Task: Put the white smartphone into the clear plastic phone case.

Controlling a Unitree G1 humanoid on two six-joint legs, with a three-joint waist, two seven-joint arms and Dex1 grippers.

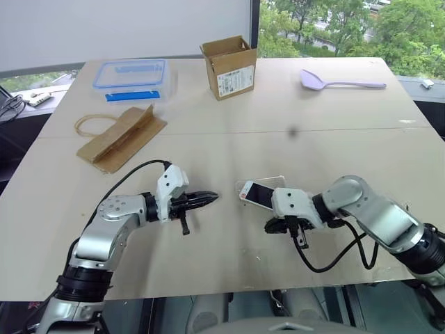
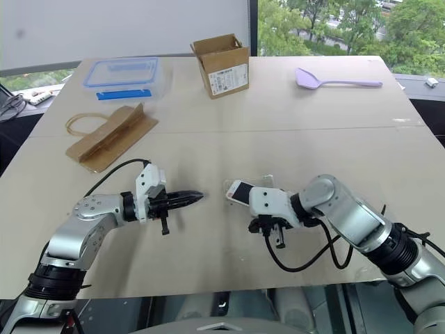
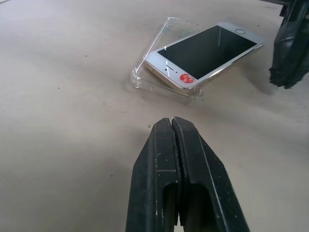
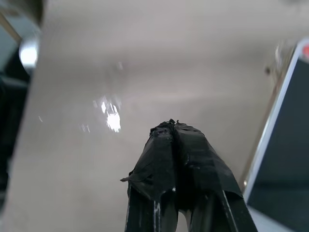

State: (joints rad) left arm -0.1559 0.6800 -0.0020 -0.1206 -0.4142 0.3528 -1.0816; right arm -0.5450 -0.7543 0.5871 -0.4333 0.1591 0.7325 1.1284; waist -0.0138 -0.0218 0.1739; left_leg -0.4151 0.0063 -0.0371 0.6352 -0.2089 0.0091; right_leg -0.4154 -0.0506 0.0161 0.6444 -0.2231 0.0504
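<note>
The white smartphone [image 1: 256, 194] lies screen up near the middle of the table, resting askew in the clear plastic phone case [image 3: 155, 54]. The phone's end with the red mark [image 3: 186, 78] sits at one end of the case. Its other end sticks out over the case's side. My left gripper [image 1: 213, 198] is shut and empty, pointing at the phone from a short way to its left. My right gripper [image 1: 270, 227] is shut and empty too. It hovers just in front of the phone, fingertips apart from it. The phone's edge [image 4: 285, 164] runs beside its fingers [image 4: 171, 145].
At the back left stands a clear box with a blue-rimmed lid [image 1: 131, 75], and a flat brown paper bag [image 1: 118, 136] lies in front of it. An open cardboard box [image 1: 229, 66] is at the back centre, a purple spatula [image 1: 341, 82] at the back right.
</note>
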